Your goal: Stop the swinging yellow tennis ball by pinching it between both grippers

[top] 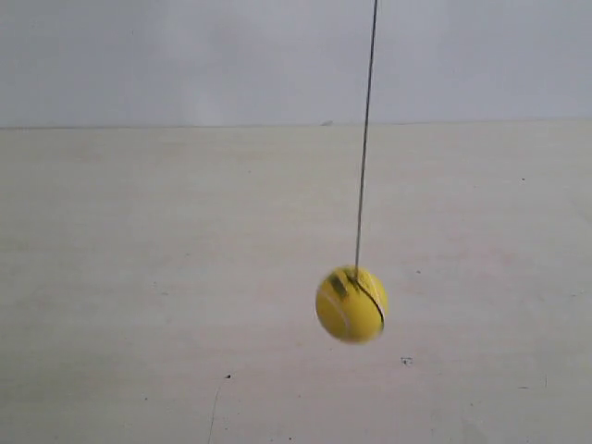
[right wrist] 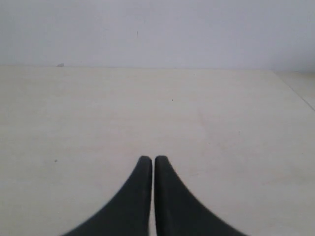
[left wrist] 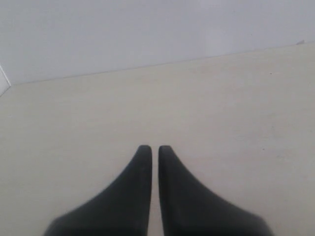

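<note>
The ball hangs alone, with no gripper beside it.
The yellow tennis ball point(top: 351, 304) hangs on its string point(top: 364, 139) above the table point(top: 139, 277). It looks a bit blurry, and the string leans a little. The left gripper point(left wrist: 152, 150) has its two tips almost touching. The right gripper point(right wrist: 148, 160) has its tips close together too. Neither wrist view shows the ball, so I cannot tell which arm is nearer.

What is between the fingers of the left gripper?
Nothing: the left wrist view shows the left gripper shut, only a thin slit of table visible.
</note>
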`<state>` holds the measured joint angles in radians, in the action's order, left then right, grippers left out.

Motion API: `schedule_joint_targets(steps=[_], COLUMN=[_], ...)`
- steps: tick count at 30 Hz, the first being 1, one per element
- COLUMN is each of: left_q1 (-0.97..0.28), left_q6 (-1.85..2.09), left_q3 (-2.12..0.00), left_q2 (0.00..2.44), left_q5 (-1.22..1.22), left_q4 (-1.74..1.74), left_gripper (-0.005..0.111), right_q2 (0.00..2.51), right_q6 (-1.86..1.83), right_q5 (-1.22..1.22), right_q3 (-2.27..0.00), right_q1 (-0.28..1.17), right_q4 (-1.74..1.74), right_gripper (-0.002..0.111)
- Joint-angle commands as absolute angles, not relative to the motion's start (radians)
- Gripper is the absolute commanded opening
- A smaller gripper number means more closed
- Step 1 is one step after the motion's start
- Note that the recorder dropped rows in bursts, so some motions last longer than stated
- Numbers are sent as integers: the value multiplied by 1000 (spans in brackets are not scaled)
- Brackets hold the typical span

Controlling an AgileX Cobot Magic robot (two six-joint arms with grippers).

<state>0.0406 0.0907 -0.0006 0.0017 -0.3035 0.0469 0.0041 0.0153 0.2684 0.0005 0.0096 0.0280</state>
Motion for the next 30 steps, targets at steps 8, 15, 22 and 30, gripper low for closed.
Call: schedule_joint_targets(steps=[8,15,22,30], left_q1=[35,35,35,35], left_q6=[43,-121,-334,-556], left_q3=[0,0,0,-57], left_q2=[0,0,0,16], left_q5=[-120,62,362,447], left_q4=[25,15,23,434], left_gripper=[5,5,5,5], right_q2=[0,0,0,0], right_q6=[96,241,391,391], right_q5=[114,-24,-274,-373], right_q3=[0,0,0,-56], right_q1=[10,10,10,10], right_q4=[22,0,13,122], right_gripper=[0,0,0,0])
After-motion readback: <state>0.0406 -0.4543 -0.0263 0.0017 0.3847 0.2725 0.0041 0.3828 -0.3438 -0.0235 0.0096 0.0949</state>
